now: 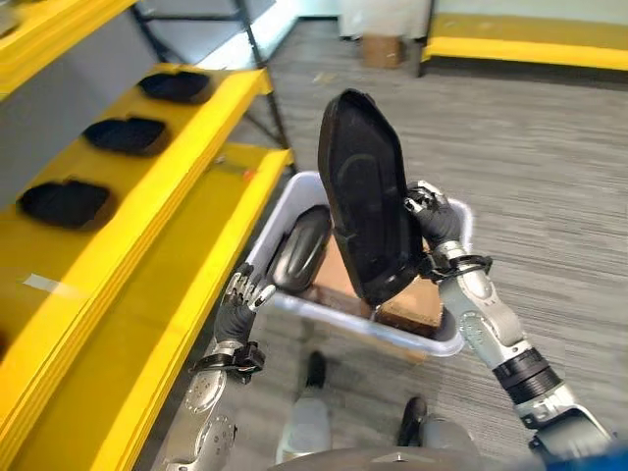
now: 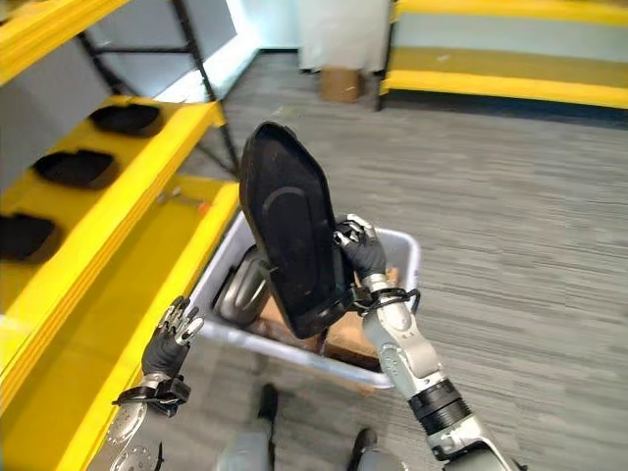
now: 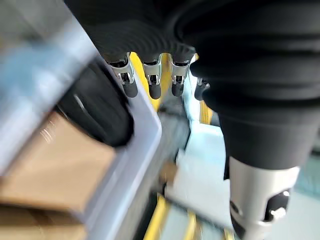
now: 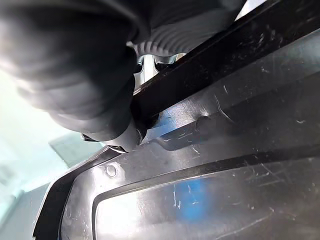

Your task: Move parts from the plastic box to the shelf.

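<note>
One large black part [image 1: 361,196], a flat, elongated plastic panel, stands nearly upright above the plastic box [image 1: 451,343], and we hold it with our right hand [image 1: 432,218]. The right hand's fingers are curled over the panel's right edge, clamping it; in the right wrist view the thumb and fingers pinch a raised rim of the same glossy, scratched black part [image 4: 200,175]. The panel's lower end dips to the level of the box's near rim.

The plastic box is pale grey and sits on the grey floor [image 1: 549,147], just beside the yellow shelf [image 1: 186,186] on our left. Inside the box, we see another dark rounded part [image 1: 299,247] leaning against its left wall and a brown cardboard piece [image 1: 412,299] lying at the bottom.

Our left hand [image 1: 240,304] hovers at the box's near left corner, between box and shelf, with its fingers relaxed and spread, holding nothing. In the left wrist view those fingers [image 3: 152,82] point toward the box's pale rim [image 3: 145,125].

The shelf has three yellow tiers. Three black parts [image 1: 126,133] already lie in a row on the middle tier, well apart from one another. The lower tier's surface next to the box is yellow, with a small silver-and-orange item on it.
</note>
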### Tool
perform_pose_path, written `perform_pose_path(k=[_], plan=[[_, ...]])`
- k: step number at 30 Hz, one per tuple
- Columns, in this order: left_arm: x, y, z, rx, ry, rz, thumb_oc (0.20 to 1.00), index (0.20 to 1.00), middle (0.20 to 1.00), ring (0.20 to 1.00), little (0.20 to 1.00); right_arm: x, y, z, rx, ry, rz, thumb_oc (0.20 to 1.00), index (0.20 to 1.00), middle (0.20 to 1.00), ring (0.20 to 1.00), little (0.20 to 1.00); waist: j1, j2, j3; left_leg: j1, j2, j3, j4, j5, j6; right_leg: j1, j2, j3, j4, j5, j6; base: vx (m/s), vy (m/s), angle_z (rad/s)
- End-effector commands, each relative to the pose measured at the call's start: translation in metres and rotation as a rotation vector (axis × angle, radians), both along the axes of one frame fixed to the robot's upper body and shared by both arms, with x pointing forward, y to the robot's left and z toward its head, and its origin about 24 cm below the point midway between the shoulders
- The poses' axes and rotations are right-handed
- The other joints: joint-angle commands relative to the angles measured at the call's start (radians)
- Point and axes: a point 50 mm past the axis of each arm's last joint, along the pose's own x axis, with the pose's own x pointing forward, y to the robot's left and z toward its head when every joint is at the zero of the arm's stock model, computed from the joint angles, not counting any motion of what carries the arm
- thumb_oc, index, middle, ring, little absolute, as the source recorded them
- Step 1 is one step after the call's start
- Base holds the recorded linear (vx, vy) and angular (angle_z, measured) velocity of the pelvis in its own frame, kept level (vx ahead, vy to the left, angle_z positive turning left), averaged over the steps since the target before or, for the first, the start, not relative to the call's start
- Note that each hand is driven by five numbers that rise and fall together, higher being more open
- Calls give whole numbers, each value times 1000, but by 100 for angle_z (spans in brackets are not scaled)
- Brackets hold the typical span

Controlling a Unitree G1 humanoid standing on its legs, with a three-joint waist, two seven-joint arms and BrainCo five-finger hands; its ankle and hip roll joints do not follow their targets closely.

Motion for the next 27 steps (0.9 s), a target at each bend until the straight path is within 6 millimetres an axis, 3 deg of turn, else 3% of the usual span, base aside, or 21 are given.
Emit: perform_pose_path(k=[1, 2, 3, 4, 8, 11, 17, 20, 22, 23, 24, 25, 26, 27], plan=[[12, 3, 21, 27, -114, -30, 1000, 1000, 1000, 1000, 1000, -4, -1, 41, 148, -191, 7, 200, 200, 200, 200, 200, -67, -63, -28, 124, 117, 8, 73, 136, -68, 83, -68, 10, -67, 2, 102, -98, 75, 114], [14, -1, 22, 16, -119, -46, 1000, 1000, 1000, 1000, 1000, -6, -4, 36, 166, -170, -9, 200, 200, 200, 200, 200, -92, -56, -56, 219, 123, 36, 81, 23, -60, 67, -108, -37, -39, 12, 116, -132, 152, 121], [15, -1, 22, 18, -122, -50, 1000, 1000, 1000, 1000, 1000, -7, -5, 35, 179, -161, -21, 200, 200, 200, 200, 200, -99, -48, -64, 237, 118, 45, 47, 16, -56, 60, -120, -52, -32, 21, 123, -71, 306, 157], [16, -3, 22, 10, -122, -54, 1000, 1000, 1000, 1000, 1000, -9, -10, 32, 194, -152, -36, 200, 200, 200, 200, 200, -112, -37, -77, 234, 88, 73, -24, -28, -44, 57, -153, -67, -23, 45, 147, 21, 268, 113], [12, 2, 22, 44, -114, -61, 1000, 1000, 1000, 1000, 1000, -14, -12, 24, 211, -119, -33, 200, 200, 200, 200, 200, -94, -51, -83, 235, 39, 63, -22, -76, -27, 92, -213, -82, -57, 112, 189, 93, 286, 65], [3, 16, 18, 80, -84, -15, 1000, 1000, 1000, 1000, 1000, -19, -12, 17, 234, -90, -21, 200, 200, 200, 200, 200, -51, -88, -82, 203, -12, 41, -2, -114, -11, 143, -264, -124, -123, 180, 235, 85, 224, 32], [2, 24, 21, 114, -88, 6, 1000, 1000, 1000, 1000, 1000, -19, -11, 18, 242, -95, -16, 200, 200, 200, 200, 200, -6, -124, -60, 118, -81, -18, 92, -172, 14, 185, -314, -167, -180, 268, 274, 45, 145, 45], [0, 32, 28, 141, -106, 37, 1000, 1000, 1000, 1000, 1000, -17, 1, 21, 272, -92, 23, 200, 200, 200, 200, 200, 40, -148, -37, 49, -175, -49, 195, -252, 75, 199, -377, -161, -205, 366, 304, 61, 355, 27], [3, 34, 30, 164, -108, 32, 1000, 1000, 1000, 1000, 1000, -17, 1, 18, 297, -80, 22, 200, 200, 200, 200, 200, 40, -150, -39, 41, -220, -77, 201, -266, 113, 180, -399, -103, -148, 401, 298, 154, 470, 69], [9, 30, 28, 178, -103, 1, 1000, 1000, 1000, 1000, 1000, -19, 0, 15, 306, -70, 21, 200, 200, 200, 200, 200, -9, -131, -46, 71, -273, -122, 134, -220, 154, 84, -326, 105, -58, 412, 241, 196, 452, 113], [12, 29, 27, 181, -102, -11, 1000, 1000, 1000, 1000, 1000, -20, -3, 14, 314, -76, 13, 200, 200, 200, 200, 200, -37, -116, -47, 88, -279, -150, 101, -196, 159, 34, -239, 199, -26, 367, 212, 214, 469, 112], [14, 26, 27, 184, -102, -26, 1000, 1000, 1000, 1000, 1000, -21, -5, 13, 310, -72, 11, 200, 200, 200, 200, 200, -55, -106, -42, 108, -280, -169, 74, -182, 164, -24, -164, 238, 25, 320, 195, 220, 295, 143], [16, 23, 29, 203, -103, -54, 1000, 1000, 1000, 1000, 1000, -23, -7, 10, 317, -63, 10, 200, 200, 200, 200, 200, -74, -97, -33, 149, -281, -184, 36, -168, 166, -63, -100, 195, 48, 253, 171, 206, 213, 112], [17, 23, 29, 211, -105, -56, 1000, 1000, 1000, 1000, 1000, -23, -9, 9, 315, -59, 1, 200, 200, 200, 200, 200, -84, -97, -32, 161, -280, -191, 22, -163, 164, -76, -83, 180, 48, 243, 165, 184, 102, 87]])
